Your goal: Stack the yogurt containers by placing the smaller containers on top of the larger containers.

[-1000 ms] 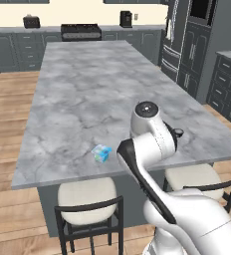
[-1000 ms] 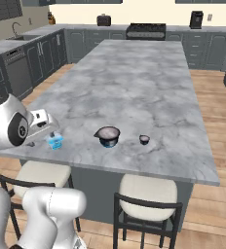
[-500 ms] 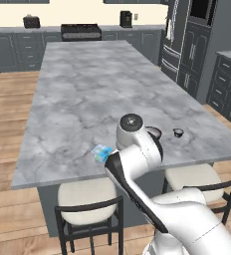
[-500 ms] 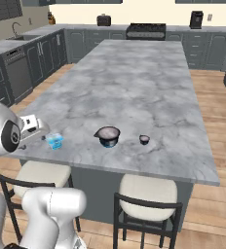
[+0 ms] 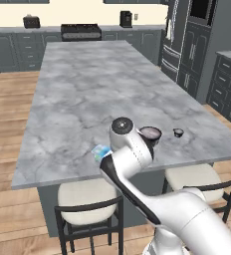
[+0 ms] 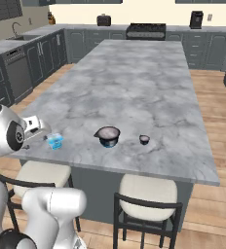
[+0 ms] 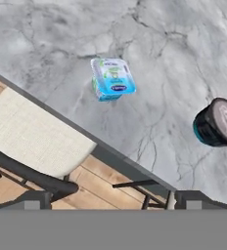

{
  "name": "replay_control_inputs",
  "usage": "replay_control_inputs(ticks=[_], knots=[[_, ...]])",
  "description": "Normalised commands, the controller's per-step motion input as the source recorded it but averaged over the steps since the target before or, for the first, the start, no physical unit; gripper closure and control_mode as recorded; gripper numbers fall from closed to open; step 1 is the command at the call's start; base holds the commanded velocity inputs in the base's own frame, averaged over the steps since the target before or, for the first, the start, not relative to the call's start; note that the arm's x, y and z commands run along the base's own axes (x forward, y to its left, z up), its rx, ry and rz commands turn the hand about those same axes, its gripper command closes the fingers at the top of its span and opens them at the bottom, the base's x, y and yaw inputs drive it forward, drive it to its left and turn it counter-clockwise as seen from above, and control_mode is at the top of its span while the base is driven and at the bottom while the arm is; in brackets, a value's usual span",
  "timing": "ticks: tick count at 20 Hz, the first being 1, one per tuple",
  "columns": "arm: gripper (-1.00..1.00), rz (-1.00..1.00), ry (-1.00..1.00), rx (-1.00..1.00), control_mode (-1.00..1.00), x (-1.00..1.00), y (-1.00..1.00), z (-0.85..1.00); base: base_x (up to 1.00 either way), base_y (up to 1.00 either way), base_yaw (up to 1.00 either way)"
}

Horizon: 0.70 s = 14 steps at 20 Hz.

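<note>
- Since a second ago the arm has swung leftward along the near edge of the marble island [image 6: 149,73]; its elbow, earlier over the dark cup, now sits between that cup and the light-blue pack, and the containers lie where they did.
- Gripper [image 7: 113,197]: its two dark finger tips stand far apart at the bottom of the hand view, spread wide and holding nothing.
- Light-blue pack [image 7: 112,78] [image 6: 55,141] [image 5: 100,151]: on the island close to its near edge, beyond the fingers and touching neither.
- Dark cup [image 6: 107,136] [image 5: 151,134] [image 7: 217,122]: upright on the island, well apart from the pack, further along the same edge.
- Tiny dark-topped piece [image 6: 144,139] [image 5: 178,132]: near the cup, on the side away from the pack.
- Two cushioned stools [image 6: 149,192] stand under the near edge.
</note>
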Motion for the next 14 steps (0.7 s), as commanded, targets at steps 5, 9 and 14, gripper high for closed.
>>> replay_control_inputs(ticks=[5,9,14], knots=[[-1.0,0.0,0.03,-0.06,-1.0,0.22,0.19,-0.03,0.0,0.0,0.0],[-1.0,0.0,0.0,-0.05,-1.0,0.21,0.23,-0.1,0.0,0.0,0.0],[-1.0,0.0,0.0,-0.04,-1.0,0.25,0.04,-0.25,0.0,0.0,0.0]])
